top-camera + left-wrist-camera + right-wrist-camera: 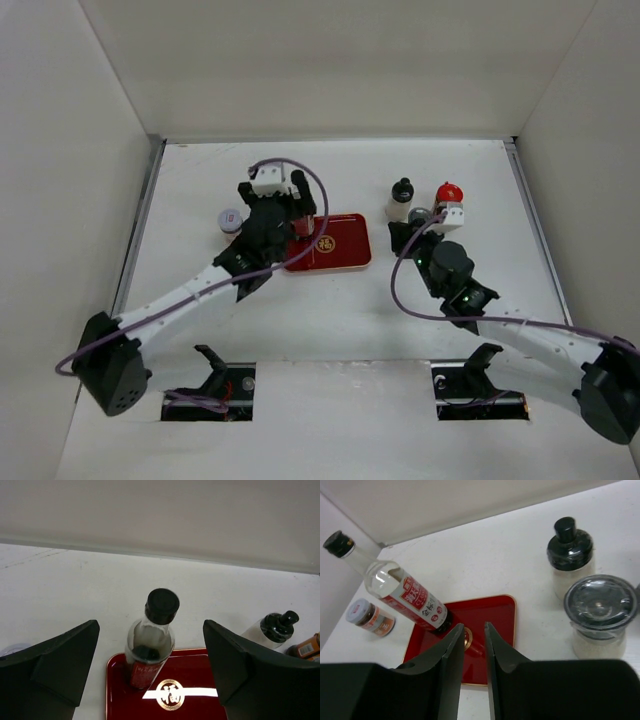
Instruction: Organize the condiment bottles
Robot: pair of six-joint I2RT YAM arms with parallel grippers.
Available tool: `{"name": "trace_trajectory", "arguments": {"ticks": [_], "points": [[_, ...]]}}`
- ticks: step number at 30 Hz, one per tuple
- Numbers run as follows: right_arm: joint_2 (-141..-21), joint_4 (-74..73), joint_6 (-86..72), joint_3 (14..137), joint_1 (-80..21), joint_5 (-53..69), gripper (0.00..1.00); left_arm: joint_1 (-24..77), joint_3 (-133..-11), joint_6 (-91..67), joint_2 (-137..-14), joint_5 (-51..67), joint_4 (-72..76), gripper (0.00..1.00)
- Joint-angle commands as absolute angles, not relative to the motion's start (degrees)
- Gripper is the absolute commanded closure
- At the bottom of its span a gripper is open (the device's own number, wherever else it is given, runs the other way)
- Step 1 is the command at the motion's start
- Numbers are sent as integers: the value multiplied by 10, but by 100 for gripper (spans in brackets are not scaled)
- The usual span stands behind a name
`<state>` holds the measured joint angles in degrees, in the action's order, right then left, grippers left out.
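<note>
A tall clear bottle with a black cap and red label stands upright on the far left corner of the red tray. My left gripper is open, one finger on each side of it and apart from the glass. In the top view this gripper is at the tray's far left corner. My right gripper is shut on nothing and points at the tray from the right. Beside it stand a black-capped jar of white contents and a grey-lidded jar.
A small white-capped jar with brown contents stands on the table left of the tray. A red-capped bottle stands behind my right wrist. White walls close in the table on three sides.
</note>
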<state>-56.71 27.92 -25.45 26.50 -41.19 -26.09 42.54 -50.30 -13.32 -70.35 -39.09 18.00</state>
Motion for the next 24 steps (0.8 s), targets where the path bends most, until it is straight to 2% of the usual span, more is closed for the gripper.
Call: {"name": "trace_trajectory", "arguments": {"ticks": [1, 3, 4, 5, 7, 8, 10, 12, 17, 20, 24], "points": [[-534, 190, -252, 313, -391, -288, 71, 453, -420, -139, -602, -431, 271, 30], [-519, 131, -248, 334, -367, -309, 64, 479, -344, -159, -538, -438, 315, 56], [-512, 107, -247, 342, -354, -317, 55, 495, -305, -171, -508, -441, 336, 65], [-508, 84, -246, 349, -341, -323, 43, 512, -270, -184, -483, -445, 349, 68], [-509, 44, -240, 362, -313, -325, 20, 550, -214, -212, -440, -460, 363, 70], [-517, 26, -235, 370, -301, -321, 12, 571, -192, -223, -423, -464, 363, 69], [-540, 2, -225, 384, -283, -315, 4, 608, -153, -235, -395, -471, 367, 62], [-569, -16, -218, 395, -269, -292, 0, 629, -123, -242, -381, -477, 382, 59], [-636, -9, -211, 417, -254, -230, 0, 625, -66, -237, -378, -454, 472, 55], [-676, 7, -192, 442, -257, -218, 0, 605, -50, -235, -400, -439, 529, 53], [-736, 8, -181, 480, -249, -227, 0, 590, -41, -236, -447, -425, 587, 44]]}}
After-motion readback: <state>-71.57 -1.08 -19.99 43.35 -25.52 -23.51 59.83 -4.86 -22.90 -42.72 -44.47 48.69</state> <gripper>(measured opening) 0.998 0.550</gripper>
